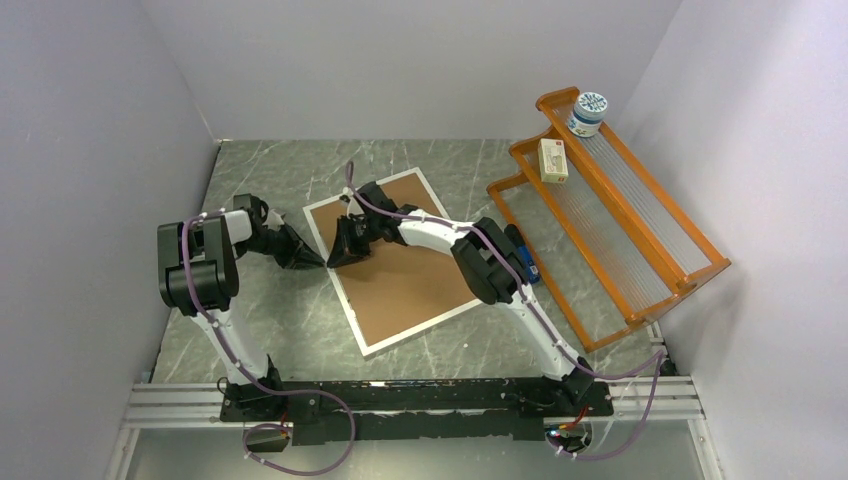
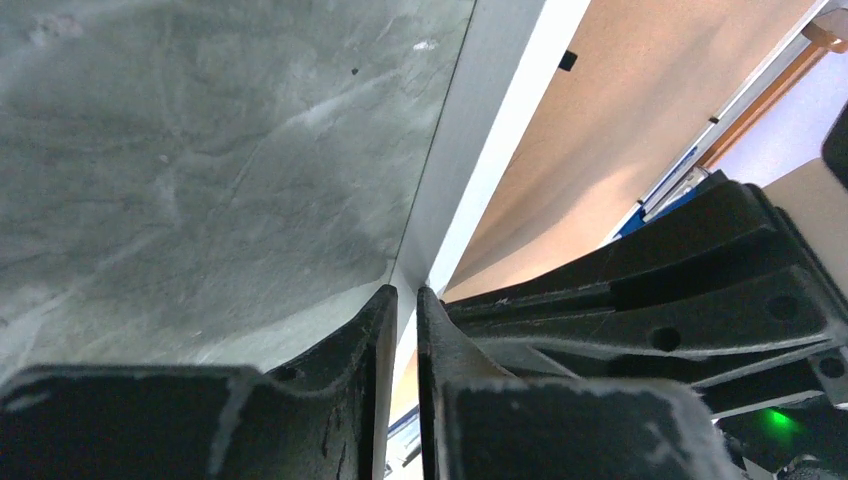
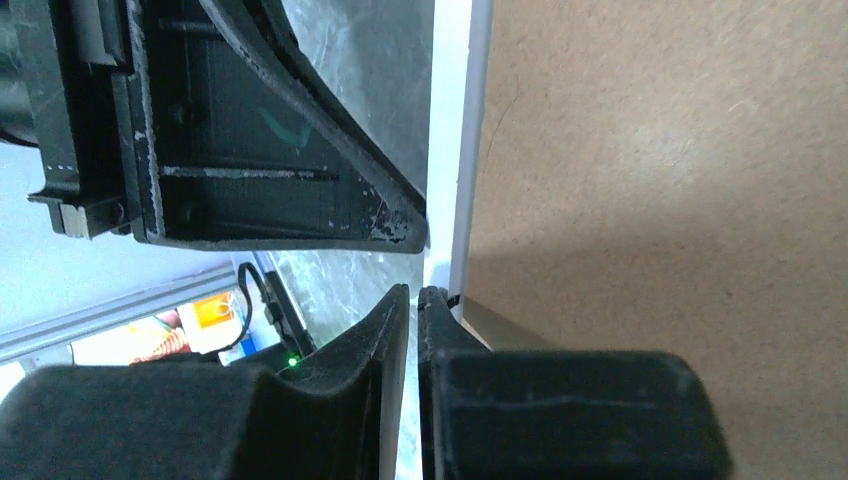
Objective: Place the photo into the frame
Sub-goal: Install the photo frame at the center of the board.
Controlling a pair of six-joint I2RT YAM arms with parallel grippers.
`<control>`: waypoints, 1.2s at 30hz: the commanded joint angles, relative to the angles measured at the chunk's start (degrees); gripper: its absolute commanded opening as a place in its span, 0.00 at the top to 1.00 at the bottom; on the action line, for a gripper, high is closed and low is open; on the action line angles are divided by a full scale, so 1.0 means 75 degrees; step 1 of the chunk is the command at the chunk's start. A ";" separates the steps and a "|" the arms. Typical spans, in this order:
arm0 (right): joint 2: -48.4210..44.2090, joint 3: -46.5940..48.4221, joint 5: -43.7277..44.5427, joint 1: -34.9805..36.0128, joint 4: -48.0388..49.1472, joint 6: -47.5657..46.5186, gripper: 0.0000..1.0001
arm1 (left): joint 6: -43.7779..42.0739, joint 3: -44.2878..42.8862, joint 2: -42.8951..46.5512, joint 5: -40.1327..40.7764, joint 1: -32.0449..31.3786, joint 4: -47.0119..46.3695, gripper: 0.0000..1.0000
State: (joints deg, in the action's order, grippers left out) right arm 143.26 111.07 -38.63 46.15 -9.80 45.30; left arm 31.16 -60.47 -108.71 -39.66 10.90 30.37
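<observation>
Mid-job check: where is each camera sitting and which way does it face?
Top external: above and behind the bases, looking down at the table, frame and orange rack; both arms show.
Left wrist: low over the table, facing the frame's rim; own fingers, right gripper.
Right wrist: above the backing board, looking along that rim; own fingers, left gripper.
Shared: both wrist views see that rim.

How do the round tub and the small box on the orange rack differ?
The round tub is cylindrical, white with a blue-patterned lid; the small box is rectangular and cream. The round tub stands on the top tier of the orange rack, the small box one tier lower. Both sit near the rack's far end.
</observation>
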 commanded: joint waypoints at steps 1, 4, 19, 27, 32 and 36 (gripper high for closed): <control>0.0151 0.0379 0.0132 -0.0137 0.0121 0.0072 0.87 | -0.0328 -0.0032 -0.0299 0.0655 -0.0085 0.0372 0.83; 0.0221 0.0333 0.0191 -0.0201 -0.0118 -0.0081 0.88 | -0.0334 -0.0035 -0.0327 0.0682 -0.0127 0.0412 0.84; 0.0451 0.0026 0.1009 -0.0311 -0.1545 -0.1000 0.89 | -0.0363 -0.0056 -0.0373 0.1034 -0.0244 0.0603 0.86; 0.0472 -0.0257 0.1673 -0.0477 -0.2322 -0.1748 0.89 | -0.0404 -0.0088 -0.0547 0.1191 -0.0241 0.0793 0.87; 0.0571 -0.0163 0.2135 -0.0537 -0.2706 -0.1970 0.89 | -0.0402 -0.0180 -0.0554 0.1120 -0.0227 0.0887 0.87; 0.0371 -0.0019 0.2497 -0.0696 -0.2894 -0.1677 0.89 | -0.0401 -0.0423 -0.0478 0.1066 -0.0224 0.0940 0.87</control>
State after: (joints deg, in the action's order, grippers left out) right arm 143.37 112.75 -36.53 45.01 -17.69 36.95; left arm 30.68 -63.13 -110.37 -39.33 9.76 34.96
